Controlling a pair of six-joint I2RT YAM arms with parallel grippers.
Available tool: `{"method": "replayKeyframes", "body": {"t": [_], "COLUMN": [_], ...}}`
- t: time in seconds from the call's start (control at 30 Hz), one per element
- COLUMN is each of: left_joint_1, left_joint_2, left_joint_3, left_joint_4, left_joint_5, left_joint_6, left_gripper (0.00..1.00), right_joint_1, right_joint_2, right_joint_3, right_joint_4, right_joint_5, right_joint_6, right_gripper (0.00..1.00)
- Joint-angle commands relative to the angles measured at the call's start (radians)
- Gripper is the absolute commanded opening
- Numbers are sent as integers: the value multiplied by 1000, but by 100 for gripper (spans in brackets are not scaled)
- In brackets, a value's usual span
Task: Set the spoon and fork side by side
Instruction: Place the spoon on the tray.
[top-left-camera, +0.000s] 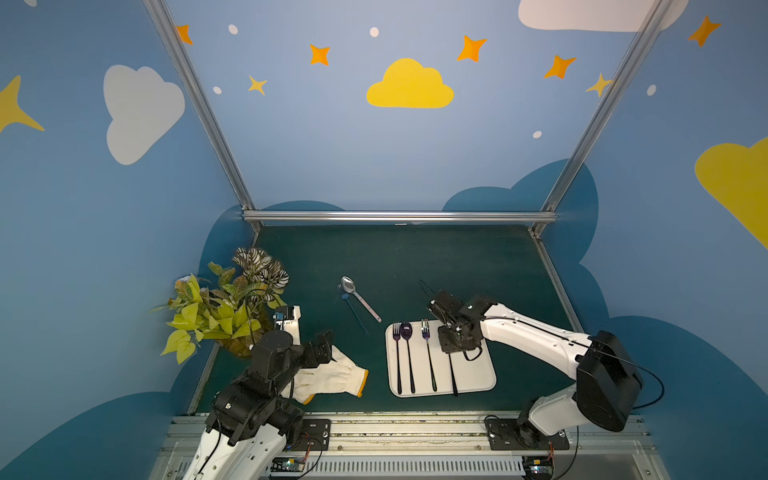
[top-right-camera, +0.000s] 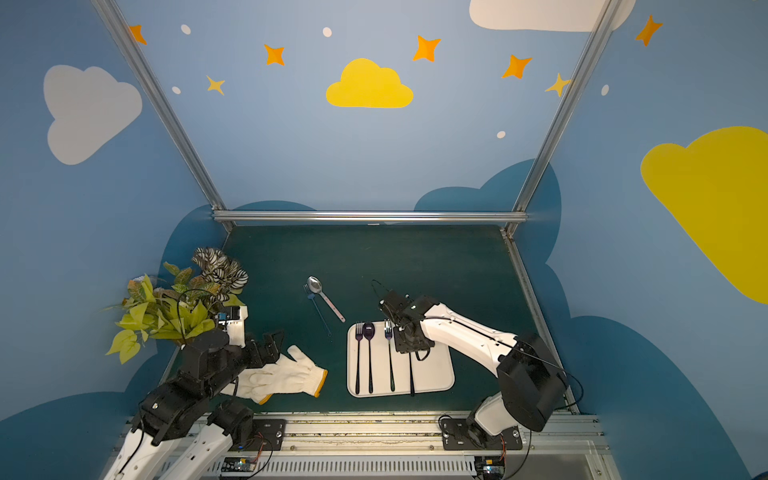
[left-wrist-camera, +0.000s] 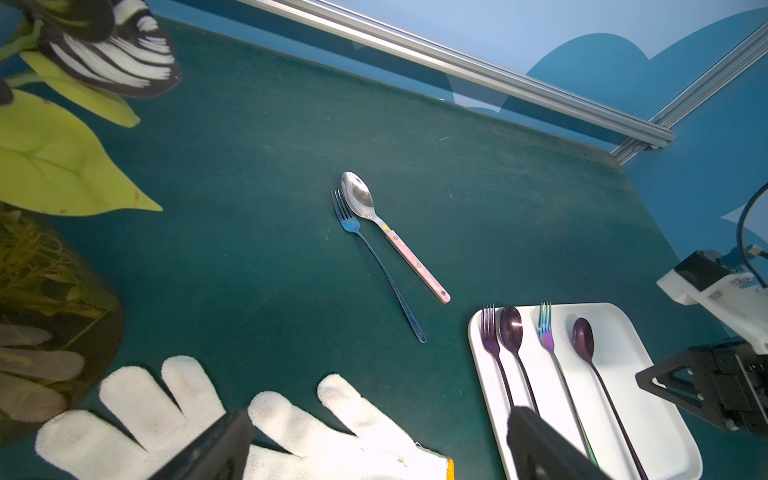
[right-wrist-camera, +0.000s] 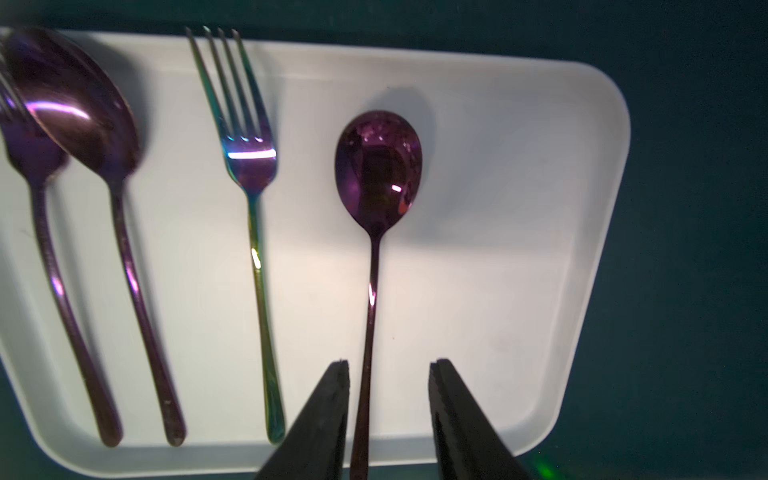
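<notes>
Right wrist view: the right end effector (right-wrist-camera: 388, 363) stands partly open, its jaws either side of the purple spoon (right-wrist-camera: 378, 162) but not pinching it. The handle runs close beside one finger. The spoon lies flat on the white tray (right-wrist-camera: 519, 208), bowl ahead of the fingertips. It is parallel to the rainbow fork (right-wrist-camera: 249, 166), which lies one gap further to the side. Beyond that fork, a second purple spoon (right-wrist-camera: 83, 108) and a purple fork (right-wrist-camera: 33, 158) lie touching. On the other side of the jaws there is bare tray up to the rim. Back toward the wrist, the handle crosses the tray's edge.

Left wrist view: the left end effector (left-wrist-camera: 378, 415) is spread wide and holds nothing, hovering over a white glove (left-wrist-camera: 137, 399). Ahead of it, a silver spoon (left-wrist-camera: 359, 195) and a blue fork (left-wrist-camera: 347, 216) lie paired on the table (left-wrist-camera: 249, 166).

In both top views, the table beyond the right end effector is open, and the left arm is well apart from it.

I judge the pairing not yet done. What remains is to close on the spoon, and only then open and lift straight up, since sideways travel could nudge the handle.
</notes>
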Motion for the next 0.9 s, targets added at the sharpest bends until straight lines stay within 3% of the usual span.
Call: {"method": "replayKeyframes", "body": {"t": [0.0,0.47,0.87], "left_joint_1": [2,3,2], "left_joint_2": [-5,4,1], "left_joint_3": [-12,-11,-6], "left_joint_4": [18,17,9], "left_joint_5": [2,-2,-8], "left_joint_6": [13,15,14], "left_gripper": [100,100,100], "right_joint_1": [-26,-115,-120], "right_joint_2": [22,157,175], "right_joint_3": [-21,-68,-48], "right_joint_4": [38,148,182], "right_joint_5": [-180,-203,-195], "right_joint_6": [-132,-141,-111], "right_gripper": [37,31,12]}}
